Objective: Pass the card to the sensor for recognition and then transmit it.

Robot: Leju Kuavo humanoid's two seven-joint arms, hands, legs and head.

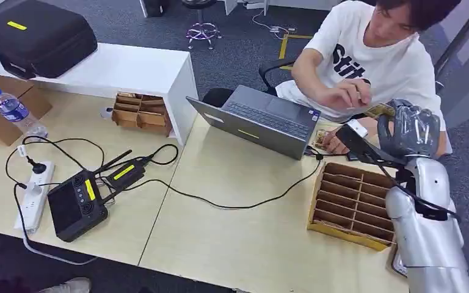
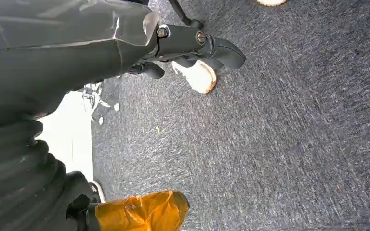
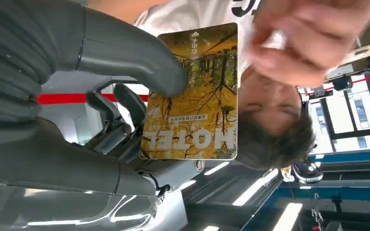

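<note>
My right hand (image 1: pixel 412 128) is raised at the table's far right and pinches a yellow hotel card (image 1: pixel 380 110) upright. In the right wrist view my thumb (image 3: pixel 139 57) presses on the card (image 3: pixel 192 96), with darker fingers behind it. A seated person's hand (image 1: pixel 348 94) is close to the card's far edge and looks blurred in the right wrist view (image 3: pixel 308 33). A black flat device (image 1: pixel 359 145) with a white tag is mounted on my right wrist just below the card. My left hand (image 2: pixel 192 45) hangs over grey carpet and holds nothing.
An open grey laptop (image 1: pixel 262 119) stands in front of the person. A cardboard divider box (image 1: pixel 354 204) sits below my right hand. A cable crosses the table (image 1: pixel 232 244) to a black controller (image 1: pixel 76 204) and a power strip (image 1: pixel 33 195). A water bottle (image 1: pixel 15 113) stands at the left.
</note>
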